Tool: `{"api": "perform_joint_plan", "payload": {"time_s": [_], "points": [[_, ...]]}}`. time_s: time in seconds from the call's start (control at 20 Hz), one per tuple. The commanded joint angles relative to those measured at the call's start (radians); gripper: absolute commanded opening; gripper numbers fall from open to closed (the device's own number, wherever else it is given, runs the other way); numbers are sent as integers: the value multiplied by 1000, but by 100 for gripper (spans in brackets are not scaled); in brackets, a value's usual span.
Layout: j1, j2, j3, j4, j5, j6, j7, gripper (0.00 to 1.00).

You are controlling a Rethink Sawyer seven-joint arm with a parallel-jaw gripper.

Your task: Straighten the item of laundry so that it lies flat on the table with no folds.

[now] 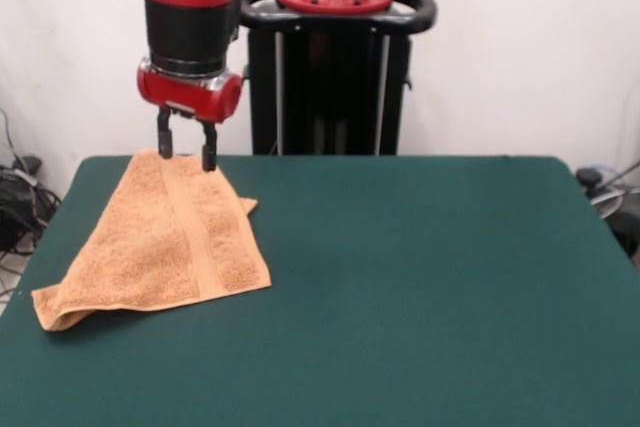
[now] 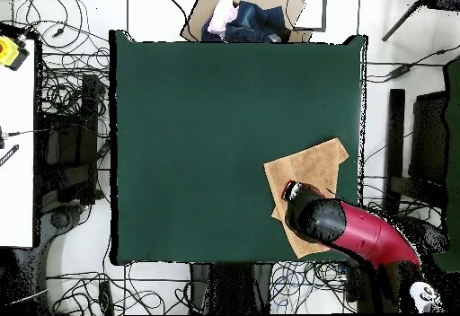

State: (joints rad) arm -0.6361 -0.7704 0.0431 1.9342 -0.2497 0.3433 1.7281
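The robot's hand (image 1: pixel 187 145) is open at the far corner of the orange terry towel (image 1: pixel 165 242), lying folded near the green tabletop's (image 1: pixel 420 277) corner; unfolding seemingly comes next.

An orange-tan terry towel (image 1: pixel 165 237) lies on the dark green table (image 1: pixel 420 287), peaked at its top corner, draped in a triangular fold with its woven band running down the middle, near the table's corner.
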Motion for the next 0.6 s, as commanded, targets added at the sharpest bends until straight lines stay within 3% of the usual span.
{"api": "perform_joint_plan", "payload": {"time_s": [0.05,0.3,0.6], "points": [[57,153,40,-41,9,-85,150,100],[159,308,-54,-157,0,-135,203,100],[207,379,-87,-212,42,-170,217,100]]}}
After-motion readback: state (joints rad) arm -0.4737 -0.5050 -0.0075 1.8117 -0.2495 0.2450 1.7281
